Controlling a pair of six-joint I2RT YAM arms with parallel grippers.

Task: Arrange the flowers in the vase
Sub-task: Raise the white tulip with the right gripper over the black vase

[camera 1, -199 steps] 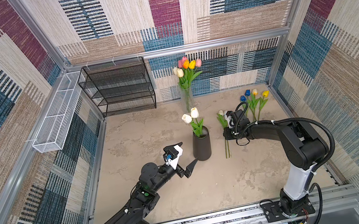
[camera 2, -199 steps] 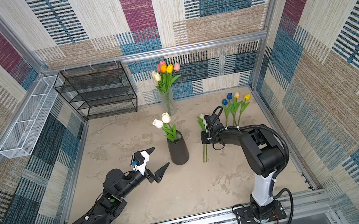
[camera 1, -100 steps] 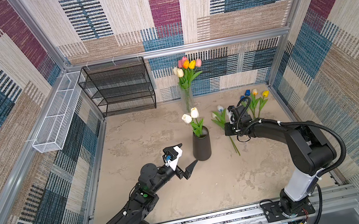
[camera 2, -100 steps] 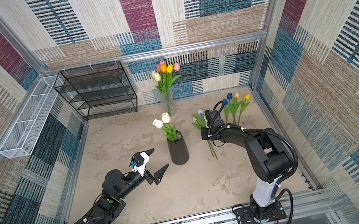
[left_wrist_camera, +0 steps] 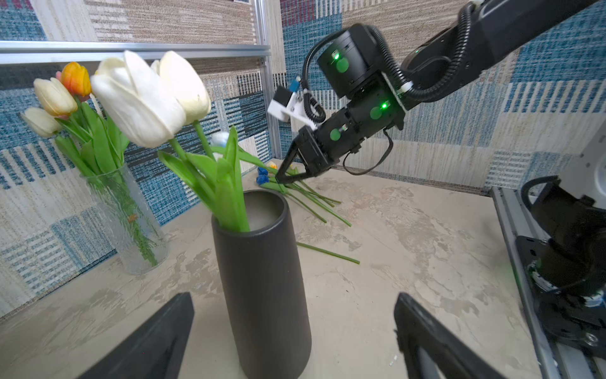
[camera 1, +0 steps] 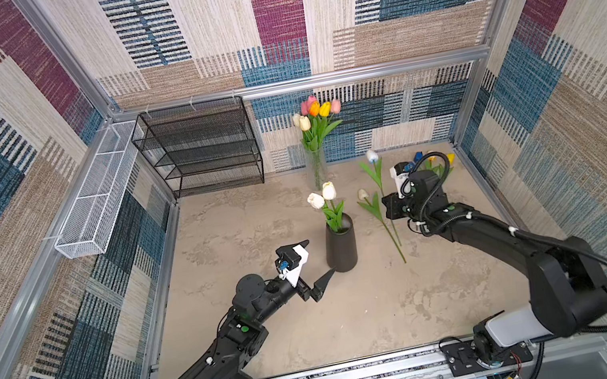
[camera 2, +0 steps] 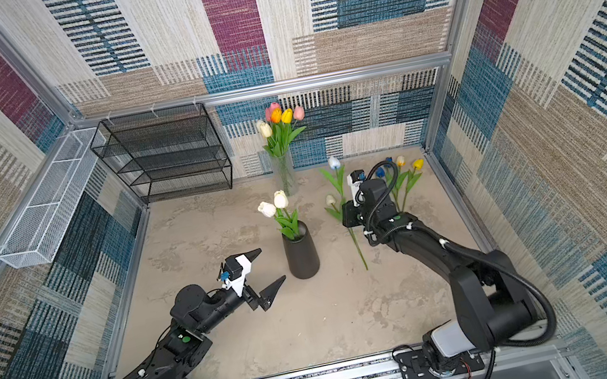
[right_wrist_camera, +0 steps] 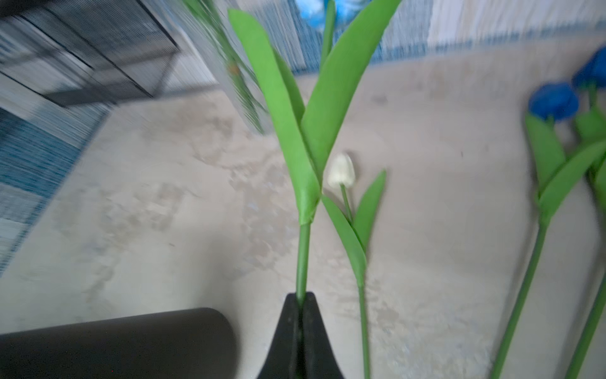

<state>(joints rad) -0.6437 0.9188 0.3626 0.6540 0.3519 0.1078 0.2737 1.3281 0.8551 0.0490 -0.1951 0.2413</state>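
Right end effector (right_wrist_camera: 301, 305) clenched on a pale tulip (camera 1: 372, 156) right of the central black vase (camera 1: 340, 247) in both top views, left end effector (camera 1: 321, 255) released: the stem, seemingly pinched only at the tips (blurred), could swivel and snag the white tulips (camera 1: 322, 195) already inside.

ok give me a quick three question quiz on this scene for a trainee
1. True or false: the black vase holds two white tulips.
2. What grips the tulip stem? A left jaws, B right jaws, C nothing.
3. Fill in: the left jaws, aimed at the black vase, stand ____.
Key: 1 true; 2 B; 3 open.
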